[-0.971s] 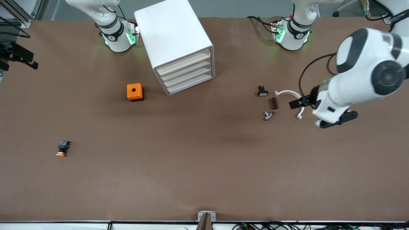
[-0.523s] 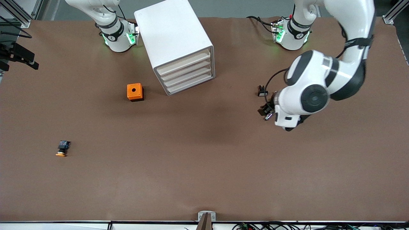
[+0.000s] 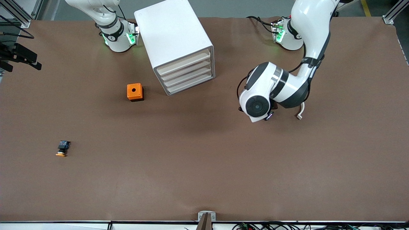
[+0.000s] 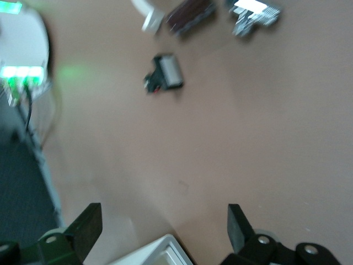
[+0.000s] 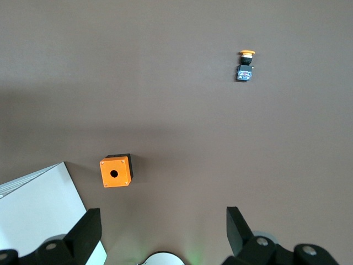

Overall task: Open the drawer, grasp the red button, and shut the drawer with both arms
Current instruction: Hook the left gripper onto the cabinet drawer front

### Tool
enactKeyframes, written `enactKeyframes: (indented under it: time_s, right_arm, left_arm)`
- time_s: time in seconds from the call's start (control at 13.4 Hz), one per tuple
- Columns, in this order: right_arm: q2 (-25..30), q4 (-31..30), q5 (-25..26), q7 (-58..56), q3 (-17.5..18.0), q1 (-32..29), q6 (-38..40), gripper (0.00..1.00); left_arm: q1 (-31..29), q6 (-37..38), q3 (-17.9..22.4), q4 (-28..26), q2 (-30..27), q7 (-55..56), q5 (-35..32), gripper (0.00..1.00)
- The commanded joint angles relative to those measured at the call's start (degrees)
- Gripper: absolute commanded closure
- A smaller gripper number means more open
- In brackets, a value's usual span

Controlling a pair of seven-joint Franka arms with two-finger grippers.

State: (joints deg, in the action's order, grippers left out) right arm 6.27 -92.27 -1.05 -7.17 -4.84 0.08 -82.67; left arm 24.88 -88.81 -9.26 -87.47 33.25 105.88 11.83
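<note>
The white four-drawer plastic cabinet (image 3: 177, 44) is sitting shut near the robots' table edge. The left gripper (image 4: 160, 229), fingers spread empty, is hovering nearest, drawer fronts facing it. The right gripper (image 5: 160, 229) is waiting open.

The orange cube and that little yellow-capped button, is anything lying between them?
Nothing: in the front view, only bare brown table lies between the orange cube and the yellow-capped button. The right wrist view agrees.

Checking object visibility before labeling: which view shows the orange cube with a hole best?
The right wrist view: the orange cube appears large, its hole facing the camera, beside the white cabinet. The front view shows it smaller. The left wrist view misses it entirely.
</note>
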Motion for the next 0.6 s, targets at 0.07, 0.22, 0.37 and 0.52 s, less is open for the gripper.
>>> enactKeyframes:
  time_s: [0.07,0.22,0.37,0.52]
  right_arm:
    - [1.91,-1.86,-0.70,0.23,-0.17,0.01,-0.83,0.00]
    - [1.82,-1.86,-0.70,0.23,-0.17,0.01,-0.91,0.00]
    - [1.82,-1.86,-0.70,0.23,-0.17,0.01,-0.83,0.00]
    - [1.82,-1.86,-0.62,0.23,-0.17,0.01,-0.83,0.00]
  left_arm:
    - [1.57,1.18,-0.14,1.78,4.10,8.89,8.18,0.00]
    - [2.97,1.01,-0.14,1.78,4.72,13.02,12.32,0.00]
    - [3.07,0.92,-0.14,1.86,5.42,15.49,19.85,0.00]
    - [2.89,0.83,0.30,1.87,5.78,20.05,25.50,0.14]
